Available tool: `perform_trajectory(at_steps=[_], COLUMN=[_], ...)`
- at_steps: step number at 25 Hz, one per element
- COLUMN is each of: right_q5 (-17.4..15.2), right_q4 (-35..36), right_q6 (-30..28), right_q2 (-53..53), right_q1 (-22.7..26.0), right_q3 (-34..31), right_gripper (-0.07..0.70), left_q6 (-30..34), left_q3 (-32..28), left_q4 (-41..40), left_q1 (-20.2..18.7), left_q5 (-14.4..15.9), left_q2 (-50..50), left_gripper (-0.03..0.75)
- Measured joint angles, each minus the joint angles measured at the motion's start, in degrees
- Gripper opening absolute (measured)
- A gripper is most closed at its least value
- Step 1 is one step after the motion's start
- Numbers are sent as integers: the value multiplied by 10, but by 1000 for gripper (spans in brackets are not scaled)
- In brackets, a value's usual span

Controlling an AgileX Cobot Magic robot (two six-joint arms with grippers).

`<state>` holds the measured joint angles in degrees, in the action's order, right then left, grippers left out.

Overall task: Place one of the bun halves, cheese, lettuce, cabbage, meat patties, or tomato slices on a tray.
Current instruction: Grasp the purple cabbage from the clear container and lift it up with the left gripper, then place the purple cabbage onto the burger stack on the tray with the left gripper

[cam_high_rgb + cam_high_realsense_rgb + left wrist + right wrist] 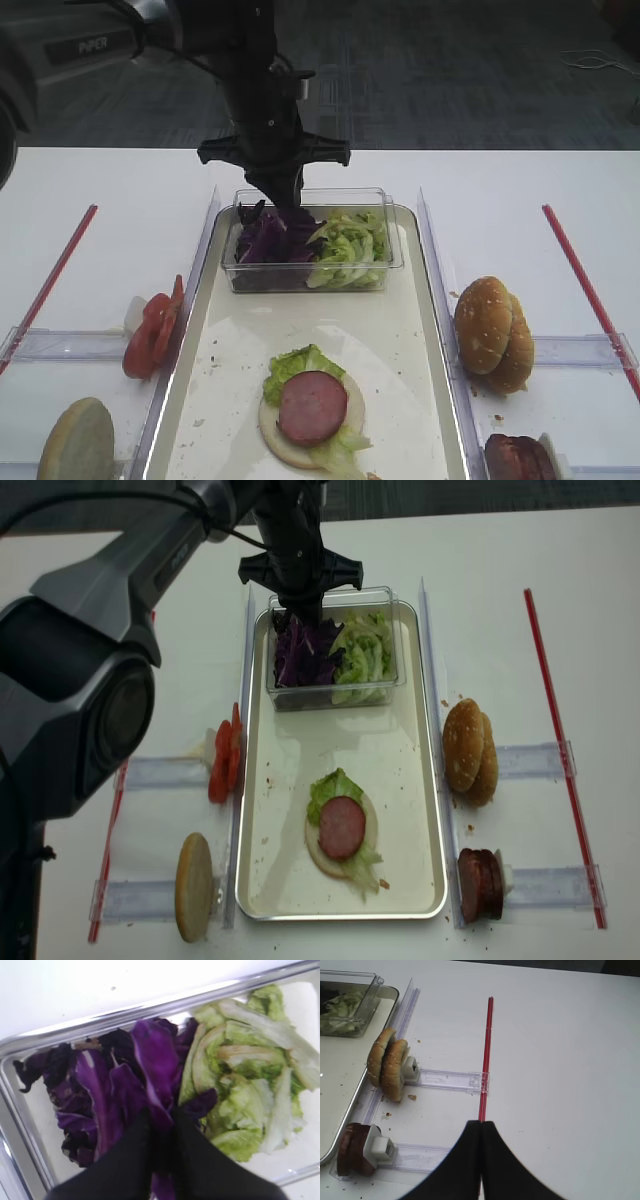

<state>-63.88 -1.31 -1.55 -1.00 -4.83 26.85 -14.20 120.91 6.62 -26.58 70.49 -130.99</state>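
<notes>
Pinching a glossy, pale-veined purple cabbage leaf, the left tool.

The only legible lettering anywhere in the scene is the brand name "PIPER", printed in pale capitals on the grey casing of the left arm, at the far left of the exterior high view. The same arm appears in the second overhead view, but no lettering can be read on it there. Neither wrist view shows any text, label, number or sign.
</notes>
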Motion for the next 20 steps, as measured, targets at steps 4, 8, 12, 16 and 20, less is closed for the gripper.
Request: perform_trajectory(at_steps=[4, 8, 12, 16, 20], right_q5=[0, 0, 0, 0, 0], right_q4=[0, 0, 0, 0, 0], right_q6=[0, 0, 0, 0, 0], right_q2=[0, 0, 0, 0, 0], right_q1=[0, 0, 0, 0, 0], right_q3=[0, 0, 0, 0, 0], right_gripper=[6, 6, 6, 6, 6], left_q6=[10, 10, 11, 11, 11], left_q3=[-21, -70, -124, -174, -216], left_q4=[12, 14, 16, 18, 18], left_q1=[-1, -8, -20, -37, -63], left_q5=[0, 1, 1, 1, 1], left_q2=[40, 83, 126, 166, 201], left_gripper=[81, 81, 81, 81, 81])
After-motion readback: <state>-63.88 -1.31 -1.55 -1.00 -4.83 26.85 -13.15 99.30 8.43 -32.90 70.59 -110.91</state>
